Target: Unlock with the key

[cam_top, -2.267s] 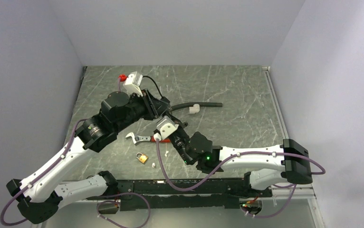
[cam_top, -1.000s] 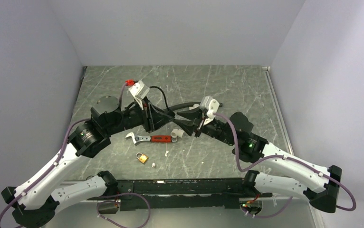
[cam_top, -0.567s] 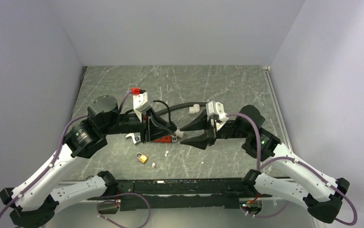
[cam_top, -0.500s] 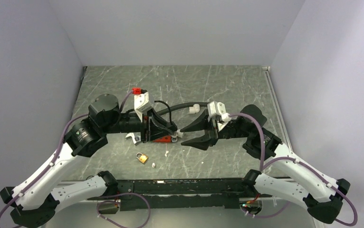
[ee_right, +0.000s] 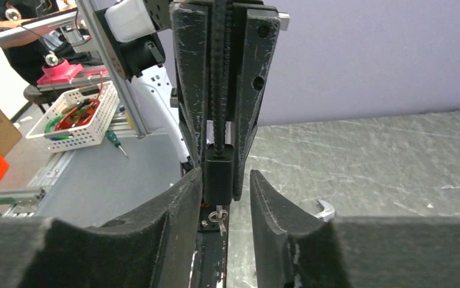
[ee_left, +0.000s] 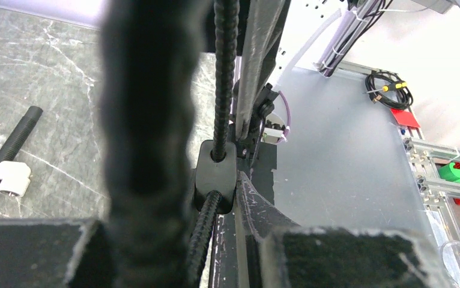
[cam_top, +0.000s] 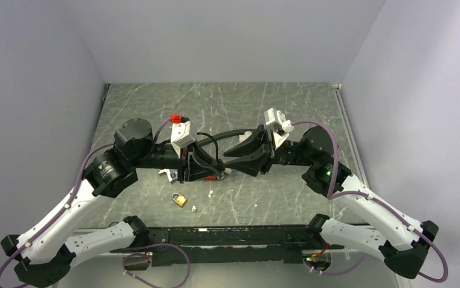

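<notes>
The key (ee_right: 218,216) is a tiny silvery piece with a ring head. In the right wrist view it hangs at the tips of my left gripper (cam_top: 218,170), which is shut on the black cable lock that the key sticks out of and points down, above the wrench. My right gripper (cam_top: 230,161) faces it tip to tip and is open, with its fingers (ee_right: 182,216) either side of the key and not touching it. The brass padlock (cam_top: 180,198) lies on the table nearer the front, apart from both grippers. In the left wrist view the lock's black cable and body (ee_left: 215,174) fill the middle of the frame and the key is hidden.
A red-handled wrench (cam_top: 168,174) lies under the left gripper, and its jaw shows in the right wrist view (ee_right: 324,210). A black hose (cam_top: 230,133) with a white fitting (ee_left: 12,178) lies behind. Small white scraps (cam_top: 193,208) lie near the padlock. Walls close off three sides.
My right gripper rose a little from beside the left gripper and opened, leaving the key in the lock. In the last half second it tilted and moved slightly up.
</notes>
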Robot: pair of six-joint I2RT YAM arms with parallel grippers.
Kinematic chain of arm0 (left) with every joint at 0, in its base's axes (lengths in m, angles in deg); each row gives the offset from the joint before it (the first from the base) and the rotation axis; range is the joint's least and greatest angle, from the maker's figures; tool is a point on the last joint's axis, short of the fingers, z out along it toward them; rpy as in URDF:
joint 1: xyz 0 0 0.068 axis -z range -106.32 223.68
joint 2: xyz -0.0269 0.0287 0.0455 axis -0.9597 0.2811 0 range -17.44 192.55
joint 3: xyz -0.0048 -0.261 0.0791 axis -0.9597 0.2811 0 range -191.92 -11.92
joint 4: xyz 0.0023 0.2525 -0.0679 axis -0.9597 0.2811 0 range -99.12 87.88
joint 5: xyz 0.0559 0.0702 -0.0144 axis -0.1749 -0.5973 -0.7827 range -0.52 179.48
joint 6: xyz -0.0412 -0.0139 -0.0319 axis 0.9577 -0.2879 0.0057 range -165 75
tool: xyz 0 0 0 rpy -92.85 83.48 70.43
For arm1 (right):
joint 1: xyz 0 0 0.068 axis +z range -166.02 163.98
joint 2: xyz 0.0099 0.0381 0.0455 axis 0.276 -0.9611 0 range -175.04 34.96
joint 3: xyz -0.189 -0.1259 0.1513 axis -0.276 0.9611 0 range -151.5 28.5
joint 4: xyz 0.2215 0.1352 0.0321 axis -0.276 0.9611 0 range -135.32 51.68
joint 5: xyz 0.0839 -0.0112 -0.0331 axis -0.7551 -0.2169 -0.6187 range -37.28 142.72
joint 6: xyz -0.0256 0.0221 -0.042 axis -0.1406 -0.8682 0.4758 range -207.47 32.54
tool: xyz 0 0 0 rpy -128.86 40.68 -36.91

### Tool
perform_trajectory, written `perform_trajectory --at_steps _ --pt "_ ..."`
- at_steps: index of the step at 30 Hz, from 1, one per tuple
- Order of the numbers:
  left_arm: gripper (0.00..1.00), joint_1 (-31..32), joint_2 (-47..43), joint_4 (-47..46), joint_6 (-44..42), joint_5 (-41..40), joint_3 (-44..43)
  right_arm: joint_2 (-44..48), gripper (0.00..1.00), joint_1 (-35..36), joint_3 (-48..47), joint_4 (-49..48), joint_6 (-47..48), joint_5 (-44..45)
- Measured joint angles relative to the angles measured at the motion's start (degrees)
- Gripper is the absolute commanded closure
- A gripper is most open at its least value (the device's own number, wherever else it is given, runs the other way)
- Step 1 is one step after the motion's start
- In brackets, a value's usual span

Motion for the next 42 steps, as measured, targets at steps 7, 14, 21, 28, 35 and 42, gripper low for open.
perform_trajectory --at_steps 7,14,21,28,35,42 --pt "1.00 -0.1 0.1 -0.3 0.0 -0.1 0.1 -2.1 0.75 0.0 0.0 -2.1 -3.0 -0.1" --pt "1.00 -0.1 0.1 -0.8 0.0 -0.2 0.6 -2.6 0.75 0.0 0.0 -4.4 -4.7 -0.6" --pt "1.00 -0.1 0.0 -1.9 0.0 -1.1 0.7 -2.8 0.74 0.0 0.2 -5.1 -5.0 -1.7" --pt "1.00 0.0 -0.1 -2.1 0.0 -1.6 0.9 -2.9 0.82 -0.3 0.5 -5.3 -5.1 -2.3" --pt "1.00 0.0 -0.6 -1.9 0.0 -2.7 1.5 -4.0 0.77 -0.7 0.5 -6.4 -6.0 -3.1" --pt "1.00 0.0 -0.4 -1.8 0.0 -4.0 1.6 -4.2 0.75 -0.8 1.1 -7.8 -6.4 -3.2"
